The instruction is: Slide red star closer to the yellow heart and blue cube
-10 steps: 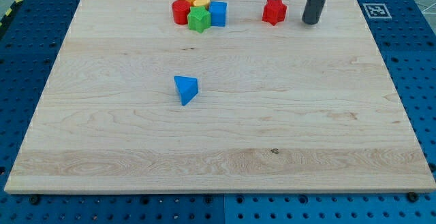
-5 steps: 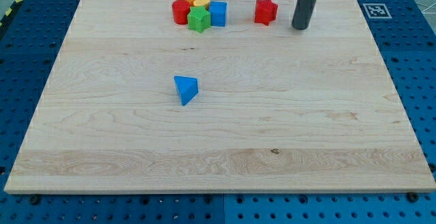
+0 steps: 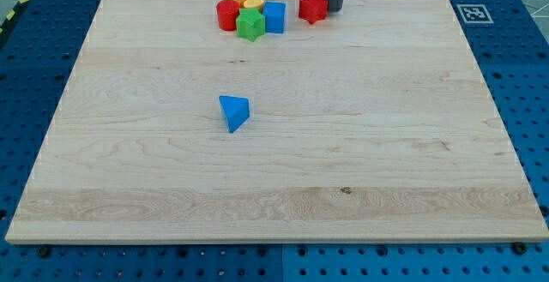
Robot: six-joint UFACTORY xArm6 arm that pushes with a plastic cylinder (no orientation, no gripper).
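Your tip (image 3: pixel 334 9) sits against the right side of the red star (image 3: pixel 313 6), placed to drive it left toward the blue cube (image 3: pixel 274 16) and yellow heart (image 3: pixel 252 1) at the far edge. It is a plain rod with no fingers. The star's lobed shape may twist on the smooth wooden board (image 3: pixel 386 145).

Pale, smooth, matt wood board (image 3: pixel 283 162); glossy plastic-looking red star (image 3: pixel 313 6); dark matt rod, my tip (image 3: pixel 334 9).
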